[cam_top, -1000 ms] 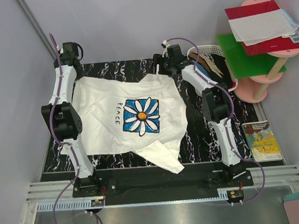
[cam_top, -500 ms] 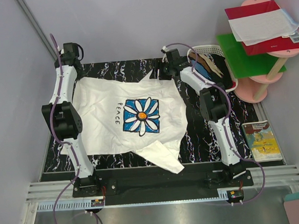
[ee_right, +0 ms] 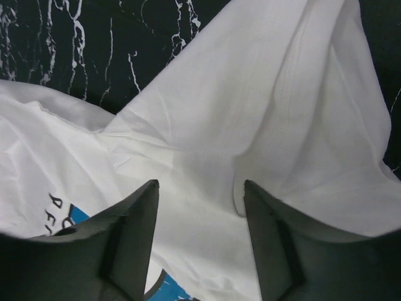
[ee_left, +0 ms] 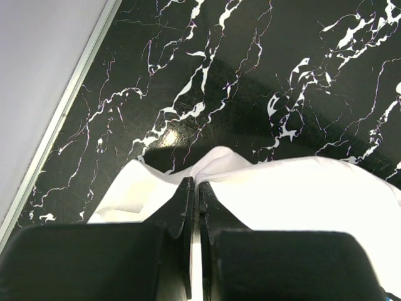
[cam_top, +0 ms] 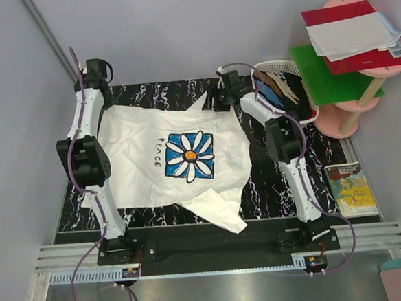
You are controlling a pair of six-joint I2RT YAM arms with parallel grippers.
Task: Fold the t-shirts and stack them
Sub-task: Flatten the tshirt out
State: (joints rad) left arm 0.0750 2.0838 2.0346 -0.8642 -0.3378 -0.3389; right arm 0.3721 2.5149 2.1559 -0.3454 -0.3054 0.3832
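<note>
While the white t-shirt (cam_top: 140,175) lies spread on the marbled table (cam_top: 261,187), both arms reach its far edge;
left gripper (ee_left: 195,185) pinches a corner, jaws tight together; right gripper (ee_right: 200,188) gapes over a raised fold, holding nothing.

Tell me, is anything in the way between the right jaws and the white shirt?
Nothing visible. The right gripper holds its jaws open right over a raised fold of the white t-shirt.

I get bright, even light from above — shadows soft. In the left wrist view the desk (ee_left: 166,135) has one glare spot, the white t-shirt (ee_left: 313,200) is overexposed.
</note>
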